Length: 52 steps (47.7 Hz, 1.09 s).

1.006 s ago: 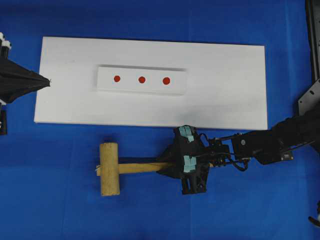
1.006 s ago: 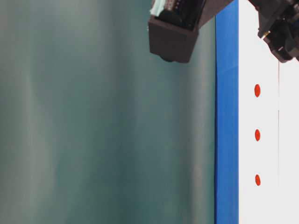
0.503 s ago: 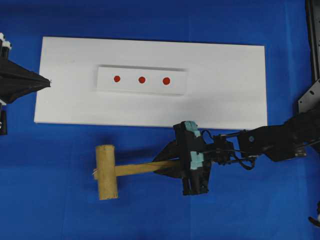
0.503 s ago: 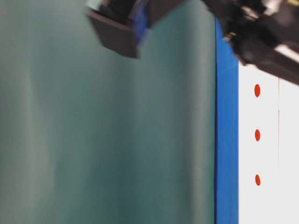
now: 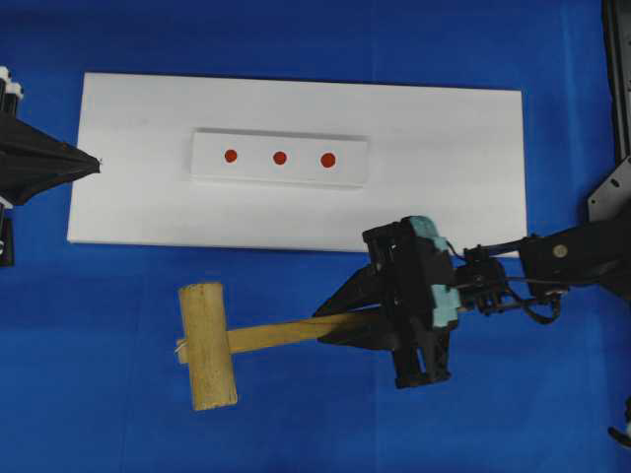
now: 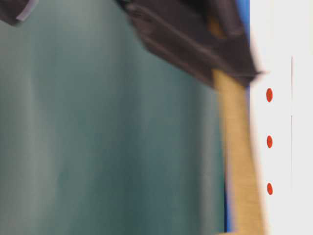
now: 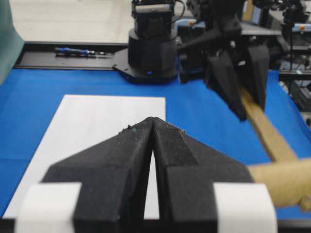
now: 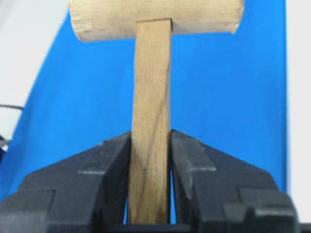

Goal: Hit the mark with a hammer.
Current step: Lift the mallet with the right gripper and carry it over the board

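Observation:
The hammer (image 5: 207, 345), a light wooden mallet, hangs over the blue cloth in front of the white board, its handle running right into my right gripper (image 5: 330, 328). Seen from the right wrist, the right gripper (image 8: 151, 136) is shut on the flat handle (image 8: 153, 87), head at the far end. The mark (image 5: 280, 158) is the middle of three red dots on the white block (image 5: 254, 172). It is uncovered, well behind the hammer. My left gripper (image 5: 94, 163) rests shut and empty at the board's left edge; its tips (image 7: 153, 119) touch. The table-level view shows the blurred handle (image 6: 239, 147) beside the mark (image 6: 269, 142).
The block lies on a large white board (image 5: 444, 168) on blue cloth. A black arm base (image 7: 153, 48) stands at the far end in the left wrist view. A black frame (image 5: 616, 79) runs along the right edge.
The right gripper has risen with the hammer; the head looks larger and tilted. The handle has come into the table-level view. The left gripper is still.

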Motion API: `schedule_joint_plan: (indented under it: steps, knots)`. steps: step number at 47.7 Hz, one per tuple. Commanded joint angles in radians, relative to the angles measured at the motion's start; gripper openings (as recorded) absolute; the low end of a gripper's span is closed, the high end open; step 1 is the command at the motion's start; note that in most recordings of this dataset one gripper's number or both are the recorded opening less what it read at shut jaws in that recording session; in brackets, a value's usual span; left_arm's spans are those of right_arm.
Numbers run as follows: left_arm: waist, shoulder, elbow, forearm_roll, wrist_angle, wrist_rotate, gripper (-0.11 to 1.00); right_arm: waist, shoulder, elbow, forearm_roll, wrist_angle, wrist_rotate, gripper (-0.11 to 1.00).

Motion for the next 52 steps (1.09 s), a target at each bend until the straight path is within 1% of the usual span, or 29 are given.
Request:
schedule_joint_plan:
  steps: [1,9,14,17,28,33,40,49,52]
  knots:
    - [0.002,0.005,-0.011,-0.002,-0.005,-0.003,0.00,-0.003,-0.038,-0.014,-0.002,-0.005,-0.011,0.09]
    - [-0.002,0.005,-0.011,0.000,-0.006,-0.003,0.00,-0.020,-0.035,-0.015,0.000,-0.009,-0.012,0.09]
    - [-0.003,0.005,-0.011,0.000,-0.006,-0.003,0.00,-0.055,-0.035,-0.015,0.002,-0.009,-0.012,0.09]
    - [-0.003,0.006,-0.009,-0.002,-0.006,-0.003,0.00,-0.083,-0.037,-0.015,0.002,-0.009,-0.014,0.09]
    - [-0.005,0.009,-0.009,0.000,-0.006,-0.005,0.00,-0.221,-0.037,-0.015,-0.006,-0.006,-0.028,0.09]
    - [-0.005,0.009,-0.011,-0.002,-0.005,-0.023,0.00,-0.264,-0.037,-0.017,-0.015,-0.005,-0.051,0.09]
    - [-0.005,0.011,-0.008,-0.002,-0.003,-0.034,0.00,-0.282,-0.037,-0.020,-0.018,-0.005,-0.104,0.09]
    - [-0.005,0.009,-0.005,-0.002,-0.005,-0.034,0.00,-0.285,-0.037,-0.020,-0.018,-0.011,-0.135,0.09]
    - [-0.005,0.009,-0.005,-0.002,-0.003,-0.035,0.00,-0.290,-0.037,-0.021,-0.031,-0.011,-0.163,0.09]
